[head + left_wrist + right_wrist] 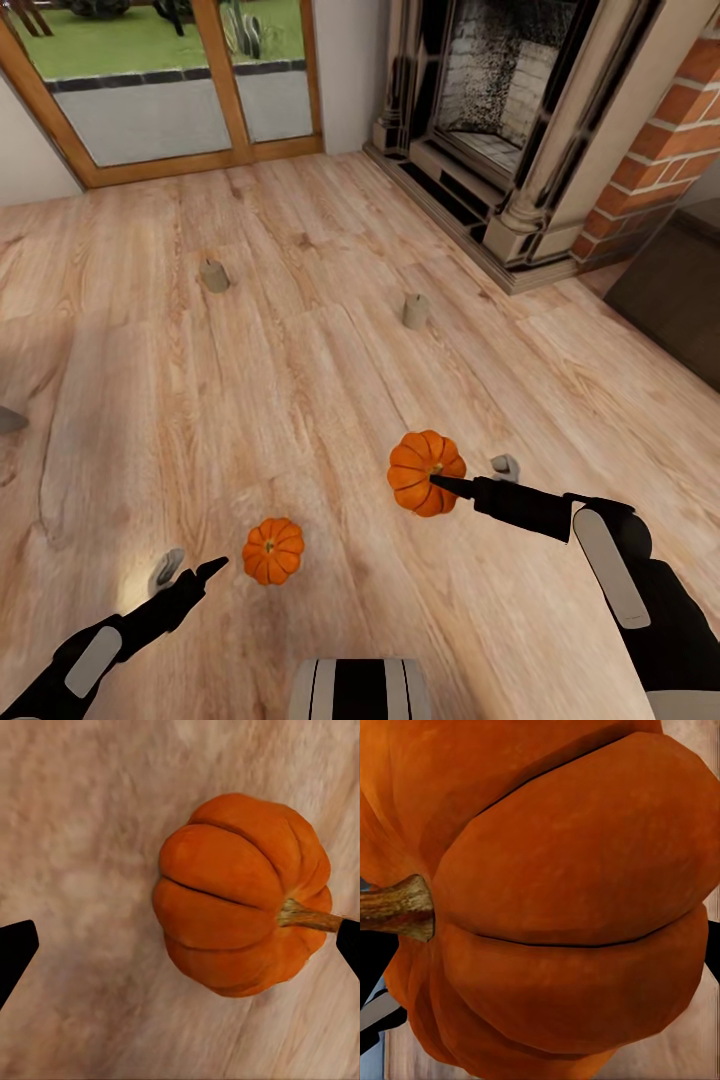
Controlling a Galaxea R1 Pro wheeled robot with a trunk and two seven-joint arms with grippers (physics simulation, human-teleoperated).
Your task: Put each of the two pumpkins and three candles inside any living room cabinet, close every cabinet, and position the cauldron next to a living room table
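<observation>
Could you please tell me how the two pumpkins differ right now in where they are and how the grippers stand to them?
The pumpkin on the right sits between the right gripper's fingers, apparently gripped; the pumpkin on the left lies free on the wooden floor, apart from the open left gripper. The right one looks larger in the head view, the left one smaller. Both are orange, ribbed and short-stemmed.

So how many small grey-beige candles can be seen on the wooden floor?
2: one grey-beige candle toward the glass doors, another grey-beige candle nearer the stone fireplace. A third may be hidden.
</observation>
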